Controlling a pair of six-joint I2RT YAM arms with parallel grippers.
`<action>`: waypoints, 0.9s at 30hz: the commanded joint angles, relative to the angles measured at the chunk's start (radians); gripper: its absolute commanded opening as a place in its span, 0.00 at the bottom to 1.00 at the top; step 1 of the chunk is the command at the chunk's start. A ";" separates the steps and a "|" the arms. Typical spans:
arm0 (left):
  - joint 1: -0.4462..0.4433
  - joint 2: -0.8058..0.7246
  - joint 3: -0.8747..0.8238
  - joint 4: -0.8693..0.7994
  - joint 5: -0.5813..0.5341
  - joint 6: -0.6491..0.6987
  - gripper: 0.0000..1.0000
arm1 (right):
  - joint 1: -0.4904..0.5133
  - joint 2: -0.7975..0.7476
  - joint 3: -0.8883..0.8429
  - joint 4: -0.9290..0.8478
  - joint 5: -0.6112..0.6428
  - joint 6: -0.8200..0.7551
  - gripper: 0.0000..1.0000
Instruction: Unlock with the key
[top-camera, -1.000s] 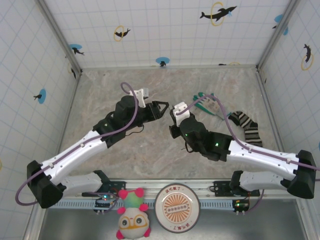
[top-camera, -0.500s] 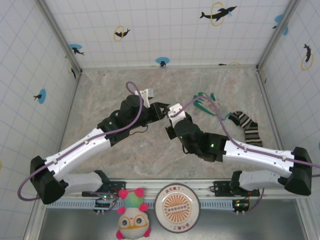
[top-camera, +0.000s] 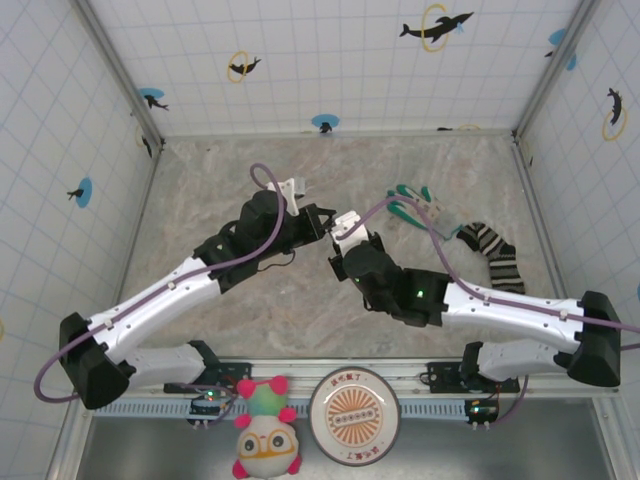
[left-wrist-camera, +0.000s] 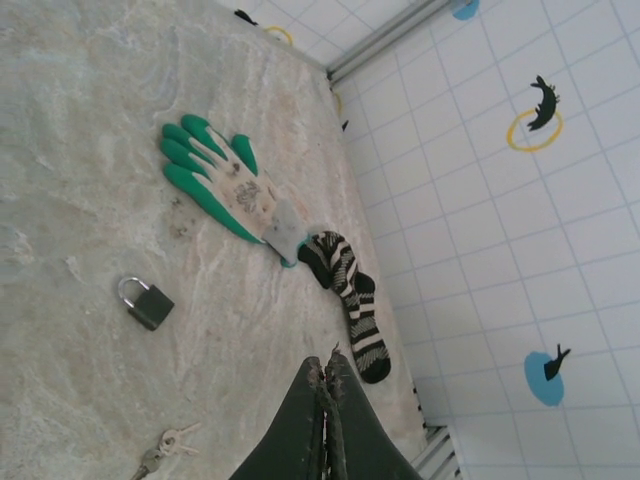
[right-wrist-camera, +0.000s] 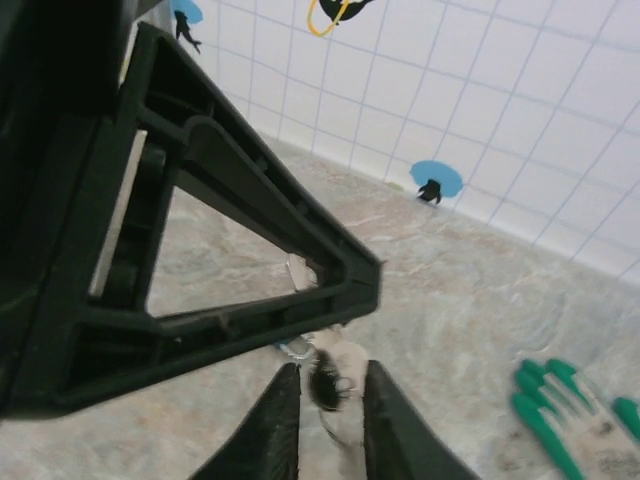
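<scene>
Closing in: over the last second both arms swung together, so the left pincer (top-camera: 320, 216) and right pincer (top-camera: 336, 226) are now nearly tip to tip above the mid-tabletop (top-camera: 200, 180). The right one is opening around a small black bit, likely the key (right-wrist-camera: 325, 385) (blade hidden). The left fingers (left-wrist-camera: 318, 420) are pressed together with nothing seen between them. The padlock (left-wrist-camera: 147, 303) lies flat short of the glove (left-wrist-camera: 220, 185), so I judge unlocking hasn't started.

One padlock (left-wrist-camera: 146, 303), one glove (left-wrist-camera: 226, 190), one sock (left-wrist-camera: 352, 302), one key (right-wrist-camera: 324, 386), one key bunch (left-wrist-camera: 164, 451), one plush (top-camera: 266, 436).
</scene>
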 joint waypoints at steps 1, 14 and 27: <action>0.000 -0.026 0.027 -0.051 -0.067 0.041 0.00 | -0.023 -0.058 0.001 0.011 -0.009 0.060 0.32; 0.069 -0.068 -0.026 0.078 0.014 0.228 0.00 | -0.312 -0.195 -0.201 0.159 -0.544 0.391 0.43; 0.086 -0.133 -0.175 0.346 0.157 0.173 0.00 | -0.559 -0.214 -0.436 0.798 -0.990 0.828 0.46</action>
